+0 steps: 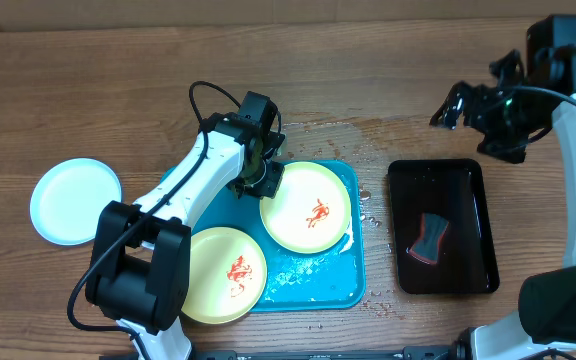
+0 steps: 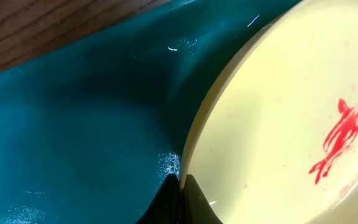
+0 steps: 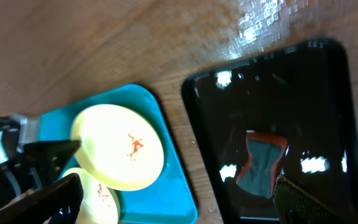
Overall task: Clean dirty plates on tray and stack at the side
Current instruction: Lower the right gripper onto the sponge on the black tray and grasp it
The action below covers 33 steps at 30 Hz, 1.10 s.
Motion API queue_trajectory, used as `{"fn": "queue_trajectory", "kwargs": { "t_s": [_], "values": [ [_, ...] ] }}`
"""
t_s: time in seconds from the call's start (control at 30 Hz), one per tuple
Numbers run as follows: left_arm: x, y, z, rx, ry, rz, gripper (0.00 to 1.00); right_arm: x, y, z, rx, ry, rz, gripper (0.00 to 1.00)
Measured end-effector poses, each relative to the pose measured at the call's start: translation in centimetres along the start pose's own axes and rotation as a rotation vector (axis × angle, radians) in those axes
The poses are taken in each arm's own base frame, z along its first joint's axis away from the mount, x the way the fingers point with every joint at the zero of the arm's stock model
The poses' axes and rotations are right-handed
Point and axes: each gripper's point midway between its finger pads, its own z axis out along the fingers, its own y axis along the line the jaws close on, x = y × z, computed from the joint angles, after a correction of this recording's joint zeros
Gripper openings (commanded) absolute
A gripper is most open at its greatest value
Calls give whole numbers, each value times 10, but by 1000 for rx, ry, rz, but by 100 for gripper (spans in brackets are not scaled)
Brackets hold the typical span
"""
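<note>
Two pale yellow plates with red sauce smears lie on the turquoise tray: one at the upper right, one at the lower left. My left gripper is shut on the left rim of the upper yellow plate, as the left wrist view shows. A clean pale blue-white plate lies on the table left of the tray. My right gripper is open and empty, raised above the table behind the black tray; its fingertips frame the right wrist view.
A black tray right of the turquoise tray holds a wet grey-and-red sponge. Water drops lie on the wood between the trays. The table's far edge runs along the top.
</note>
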Motion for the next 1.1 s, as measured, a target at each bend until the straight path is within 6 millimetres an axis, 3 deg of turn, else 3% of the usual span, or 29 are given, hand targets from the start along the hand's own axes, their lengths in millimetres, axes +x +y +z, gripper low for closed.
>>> {"fn": "queue_trajectory", "kwargs": {
  "t_s": [0.23, 0.4, 0.63, 0.87, 1.1],
  "values": [
    [-7, -2, 12, 16, -6, 2, 4, 20, -22, 40, 33, 104, 64, 100],
    [-6, -4, 40, 44, 40, -1, 4, 36, -33, 58, 54, 166, 90, 88],
    [-9, -9, 44, 72, 42, -1, 4, 60, -40, 86, 132, 232, 119, 84],
    [-11, -11, 45, 87, 38, 0, 4, 101, -68, 119, 309, 302, 259, 82],
    [-13, -13, 46, 95, 29, 2, 4, 109, -92, 131, 411, 269, 367, 68]
  ]
}}
